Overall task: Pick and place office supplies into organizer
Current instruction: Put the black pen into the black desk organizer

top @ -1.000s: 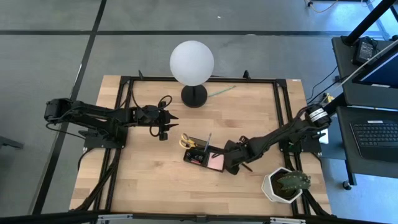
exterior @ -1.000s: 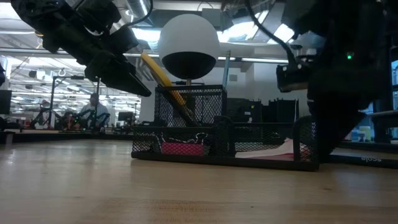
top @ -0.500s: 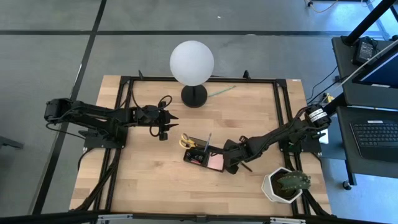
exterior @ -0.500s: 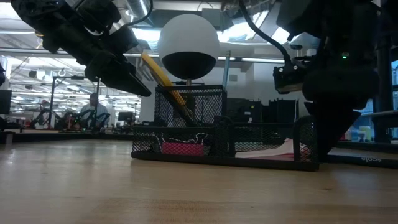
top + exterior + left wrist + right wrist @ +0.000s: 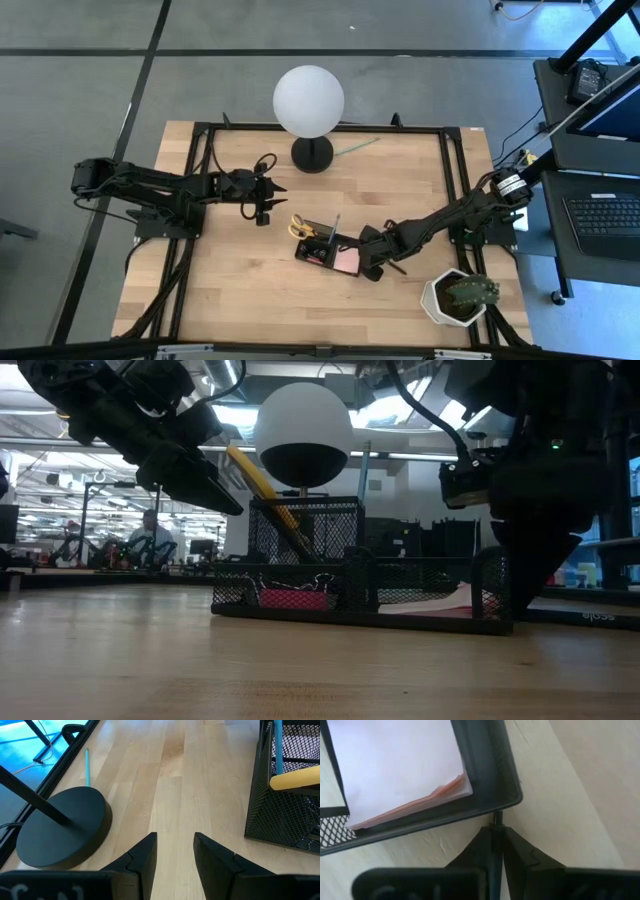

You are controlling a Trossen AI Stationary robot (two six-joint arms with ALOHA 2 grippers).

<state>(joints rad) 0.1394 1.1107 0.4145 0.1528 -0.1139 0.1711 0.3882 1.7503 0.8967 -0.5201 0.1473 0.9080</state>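
The black mesh organizer (image 5: 322,246) stands mid-table. It holds yellow-handled scissors (image 5: 300,226), an upright pen (image 5: 335,228) and a pink sticky-note pad (image 5: 395,765). My right gripper (image 5: 374,268) points steeply down at the organizer's right corner (image 5: 512,800), shut on a thin dark pen (image 5: 496,827). My left gripper (image 5: 270,200) hovers open to the left of the organizer, between it and the lamp base (image 5: 62,827), with nothing between its fingers. A thin green stick (image 5: 355,147) lies flat on the wood at the far side. My right gripper pinches the thin dark pen's shaft (image 5: 496,840) between its two fingers, coming from above and pointing steeply down. The pen's end (image 5: 497,818) sticks out past the fingertips, close to the organizer's corner. Whether the pen is clear of the wood I cannot tell.
A white globe lamp (image 5: 309,100) stands at the far middle. A potted plant (image 5: 458,297) sits at the near right corner, close to my right arm. Bare wood lies near and left of the organizer. A desk with a keyboard (image 5: 605,215) is off the table's right side.
My right gripper has shut its fingers on the thin dark pen beside the organizer's corner, staying where it was.
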